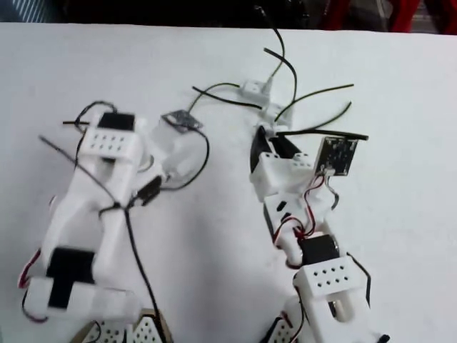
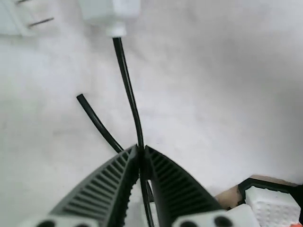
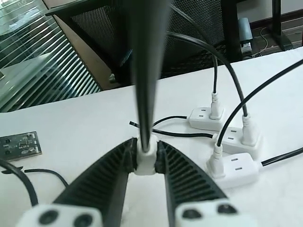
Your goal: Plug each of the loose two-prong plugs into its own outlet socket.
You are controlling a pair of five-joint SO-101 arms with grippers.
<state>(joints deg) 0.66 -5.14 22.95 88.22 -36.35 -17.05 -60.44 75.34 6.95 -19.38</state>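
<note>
Left arm (image 1: 93,196) and right arm (image 1: 325,275) side by side, both extended forward, jaws clamped tight.

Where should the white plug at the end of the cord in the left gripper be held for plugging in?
Probably on the white plug body, just past its narrow collar, with the fingers across its two sides, coming in along the black cord. The left gripper is shut on that thin cord, well short of the plug, which likely gives little control.
</note>
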